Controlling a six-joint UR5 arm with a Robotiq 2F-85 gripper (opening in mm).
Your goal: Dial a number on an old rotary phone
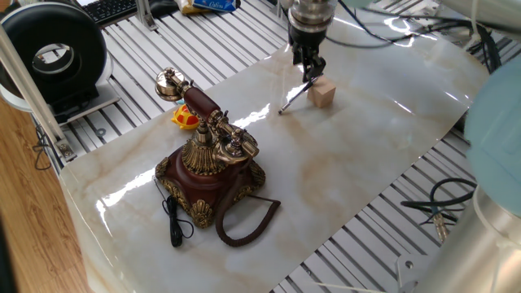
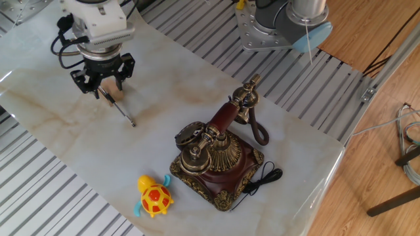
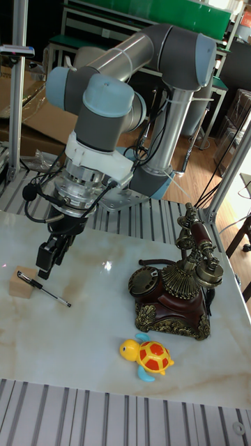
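Sitting well apart from the end effector (image 2: 100, 83) (seemingly open), the old rotary phone (image 2: 216, 154).

Marble-pattern sheet (image 1: 350, 163) covered a slotted aluminium table (image 1: 138, 57). Wood floor (image 2: 387, 131) showed at 3 o'clock. A black keyboard (image 1: 110, 8) sat at 11 o'clock; cardboard boxes (image 3: 28, 111) and green shelving (image 3: 150, 14) stood behind.

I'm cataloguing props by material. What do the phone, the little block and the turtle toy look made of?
The old rotary phone: glossy red-brown base, perhaps lacquered wood or resin, with shiny brass-coloured metal-looking trim. The small block: pale matte tan, likely bare wood. The turtle toy: bright yellow, orange and blue with smooth sheen, probably plastic.
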